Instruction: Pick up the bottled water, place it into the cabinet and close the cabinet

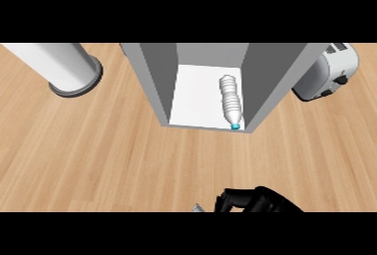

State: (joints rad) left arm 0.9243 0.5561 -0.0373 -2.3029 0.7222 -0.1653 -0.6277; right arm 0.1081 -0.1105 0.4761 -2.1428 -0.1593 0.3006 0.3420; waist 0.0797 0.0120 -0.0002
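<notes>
Water bottle is lying on its side inside the open cabinet, blue cap at the front edge, so prob placed already, w/ the right hand sitting low, fingers curled, holding nothing, door-closing left imo.

Even, bright light is falling across the wooden tabletop, leaving no glare on it. The white floor inside the open cabinet is showing as the brightest patch at upper centre, while its grey side walls are shading darker. A soft, narrow shadow is hugging the base of the white cylinder at upper left. The bottled water is casting almost no shadow. The toaster at upper right is darkening along its lower edge. The black right hand at the lower edge is reading as a nearly featureless dark mass.
</notes>
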